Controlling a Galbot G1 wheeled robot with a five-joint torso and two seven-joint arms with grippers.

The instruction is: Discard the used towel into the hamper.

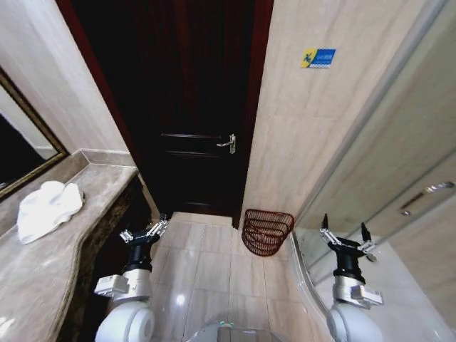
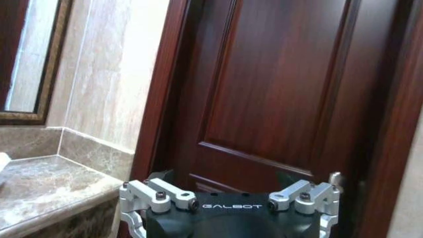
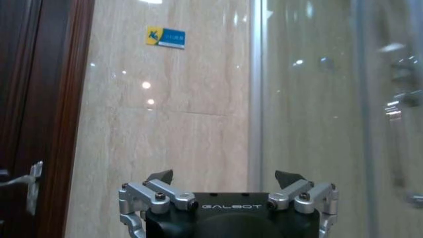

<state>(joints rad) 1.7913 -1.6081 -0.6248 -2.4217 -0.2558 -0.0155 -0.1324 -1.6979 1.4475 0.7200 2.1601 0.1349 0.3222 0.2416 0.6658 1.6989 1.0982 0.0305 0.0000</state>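
My left hand [image 1: 144, 234] hangs low beside the bench [image 1: 43, 278], fingers spread, holding nothing, aimed at the door [image 1: 185, 107]. My right hand [image 1: 345, 237] hangs low by the glass shower wall [image 1: 377, 164], fingers spread, holding nothing. The towel [image 1: 47, 207] lies crumpled on the bench to my left, near the mirror [image 1: 21, 142], its long axis running roughly from the near bench edge toward the back wall. The hamper [image 1: 266, 231] stands on the floor [image 1: 214, 278] ahead, against the tiled wall [image 1: 313, 121] just right of the door, upright, mouth facing up, well apart from the towel and from both hands.
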